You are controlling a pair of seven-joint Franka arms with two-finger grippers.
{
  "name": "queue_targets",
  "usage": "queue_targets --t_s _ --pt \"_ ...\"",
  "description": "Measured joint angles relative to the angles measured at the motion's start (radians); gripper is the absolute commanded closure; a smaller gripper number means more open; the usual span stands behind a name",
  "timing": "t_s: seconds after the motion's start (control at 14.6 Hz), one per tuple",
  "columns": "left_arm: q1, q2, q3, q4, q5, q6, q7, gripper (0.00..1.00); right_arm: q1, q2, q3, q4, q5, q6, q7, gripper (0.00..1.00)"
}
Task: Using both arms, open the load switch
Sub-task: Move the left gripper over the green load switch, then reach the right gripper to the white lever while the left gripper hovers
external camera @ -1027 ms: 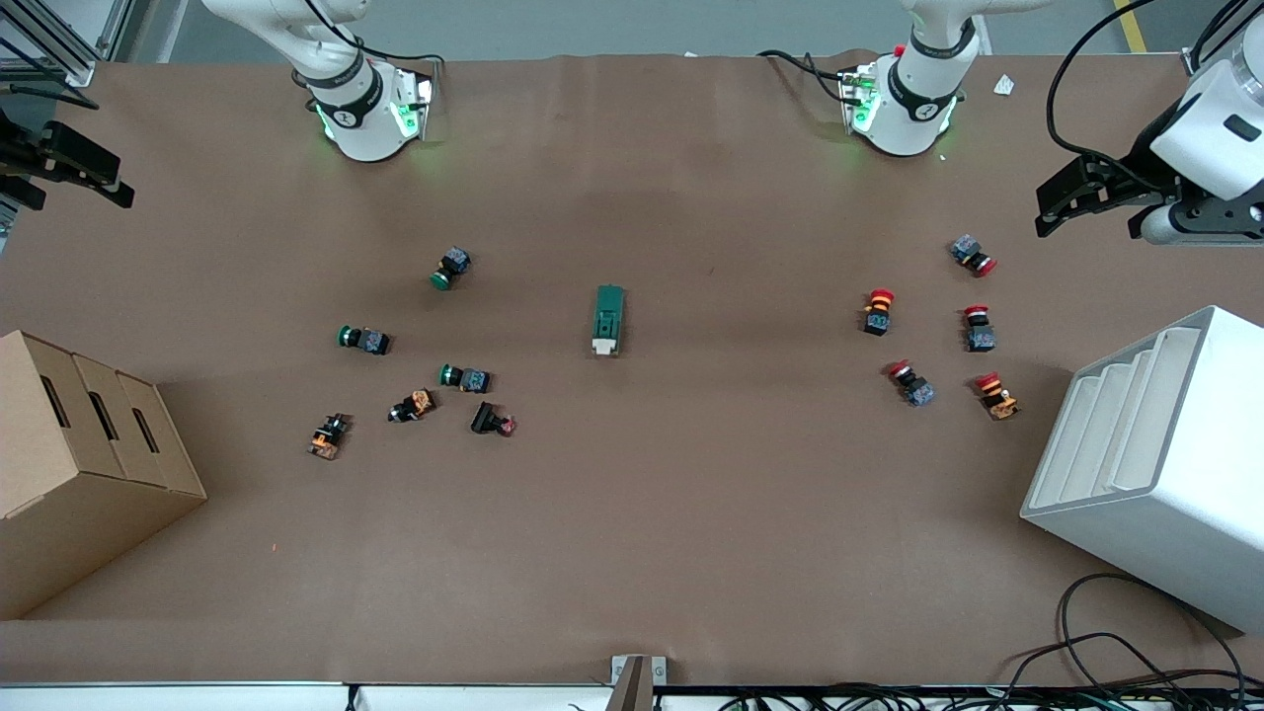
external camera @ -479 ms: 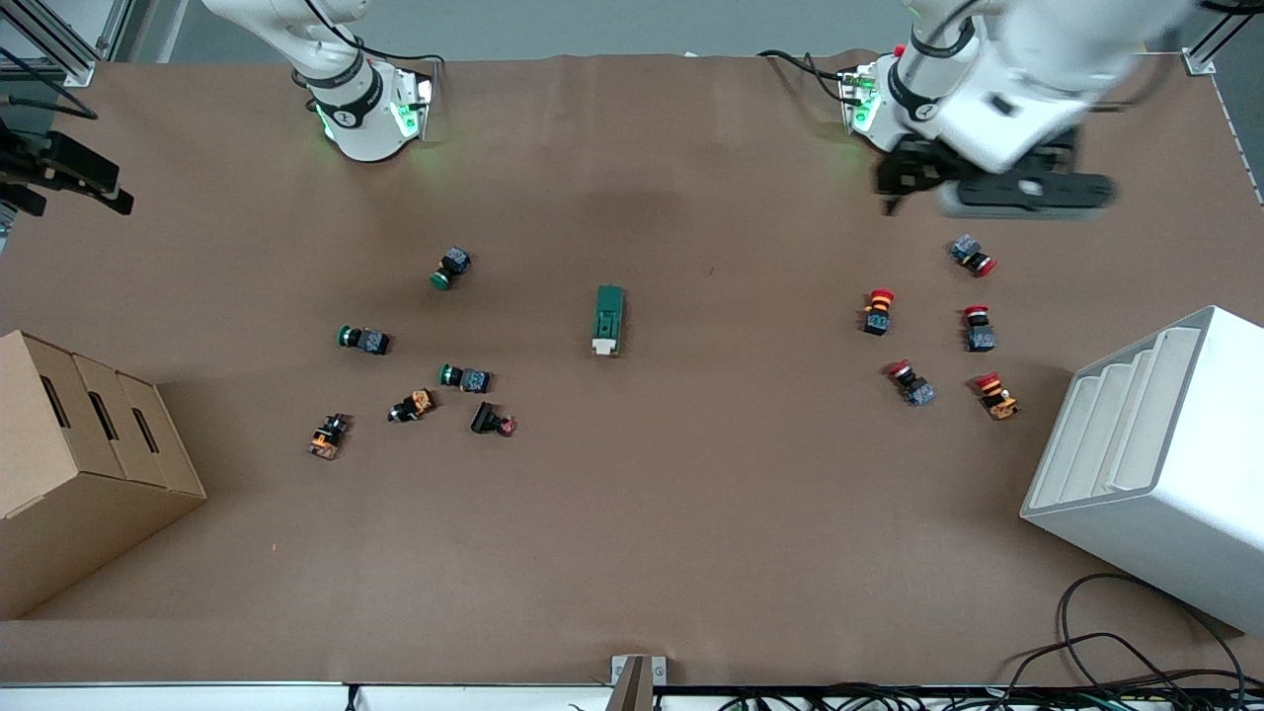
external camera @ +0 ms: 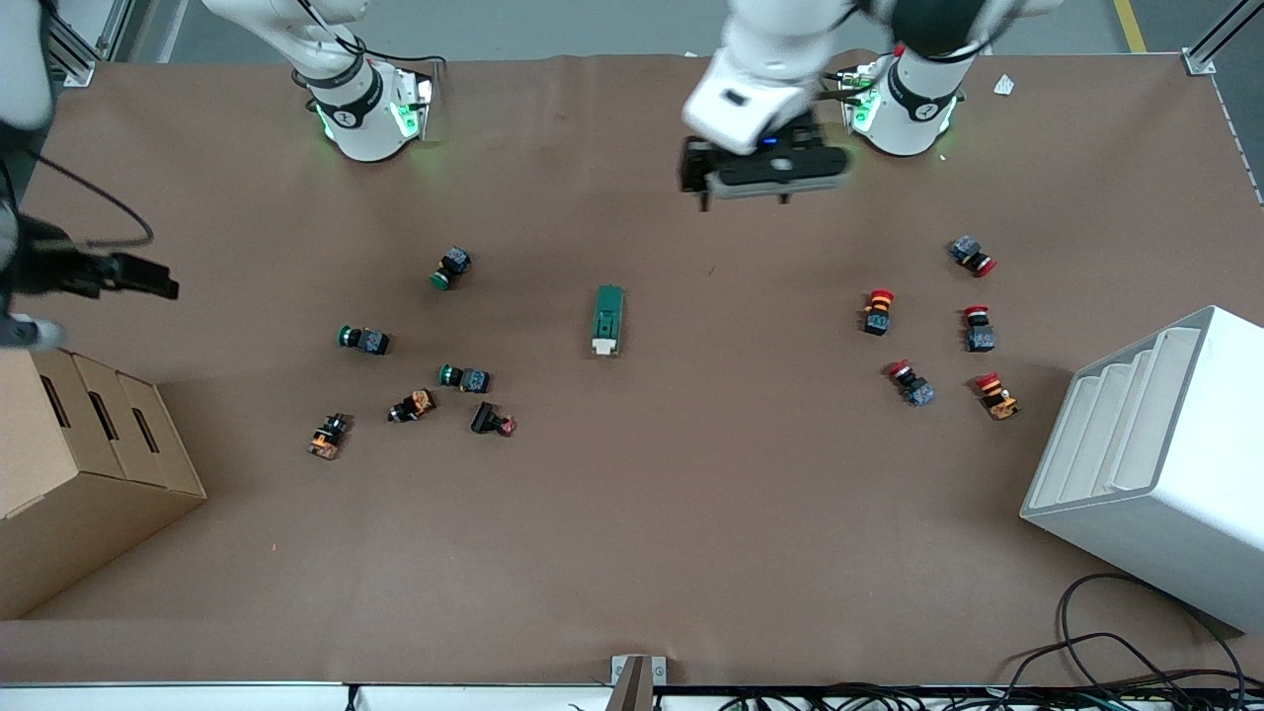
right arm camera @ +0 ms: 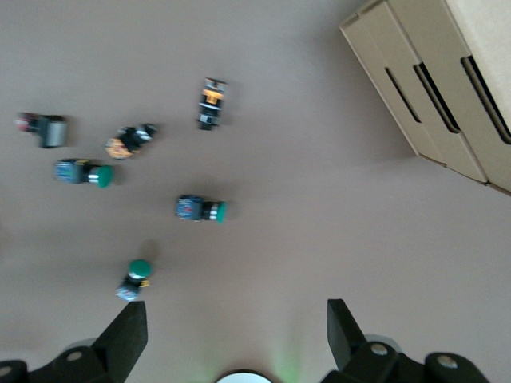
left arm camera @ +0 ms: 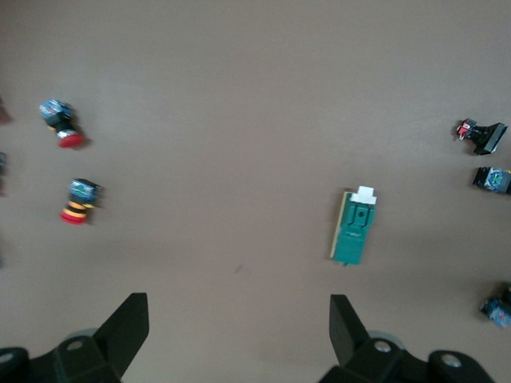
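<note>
The load switch (external camera: 609, 319), a dark green oblong block with a white tab on the end nearer the front camera, lies flat in the middle of the table; the left wrist view also shows the load switch (left arm camera: 355, 227). My left gripper (external camera: 765, 178) hangs open in the air over bare table between the arm bases and the switch, touching nothing. In its own view the left gripper (left arm camera: 237, 327) has nothing between its fingers. My right gripper (external camera: 118, 275) hovers at the right arm's end of the table above the cardboard box's edge. The right gripper (right arm camera: 235, 335) is open and holds nothing.
Green and orange push buttons (external camera: 464, 378) are scattered toward the right arm's end. Red push buttons (external camera: 878, 309) lie toward the left arm's end. A cardboard box (external camera: 89, 464) and a white stepped rack (external camera: 1155, 464) flank the table. Cables (external camera: 1116, 662) trail by the rack.
The left arm has swung from the left arm's end of the table in toward the middle. The right gripper has shifted toward the cardboard box. The load switch has not moved.
</note>
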Motion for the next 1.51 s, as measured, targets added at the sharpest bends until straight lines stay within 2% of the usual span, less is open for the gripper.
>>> queue_targets --t_s 0.21,0.34,0.55,0.82,1.1,1.3,1.51 --pt "-0.156 0.113 -0.002 -0.014 0.165 0.082 -0.267 0.01 -0.009 0.056 -0.001 0.01 -0.006 0.018 0.027 0.0" --pt "-0.242 0.19 -0.002 -0.016 0.296 0.117 -0.432 0.01 -0.001 0.055 0.008 0.018 -0.002 0.016 0.152 0.0" --pt "-0.352 0.309 -0.002 -0.018 0.496 0.135 -0.662 0.01 0.104 0.066 0.021 0.01 0.0 -0.003 0.48 0.0" --pt "-0.477 0.471 -0.001 -0.023 0.774 0.137 -0.928 0.02 0.246 0.148 0.029 -0.013 0.015 0.006 0.899 0.0" --pt "-0.553 0.613 0.004 -0.062 1.094 0.136 -1.209 0.02 0.348 0.258 0.03 -0.014 0.136 0.098 1.267 0.0" --pt "-0.558 0.655 0.008 -0.147 1.312 0.135 -1.367 0.01 0.433 0.34 0.032 -0.007 0.165 0.18 1.509 0.0" --pt "-0.559 0.681 0.019 -0.203 1.468 0.121 -1.451 0.01 0.568 0.436 0.035 0.01 0.174 0.284 1.713 0.0"
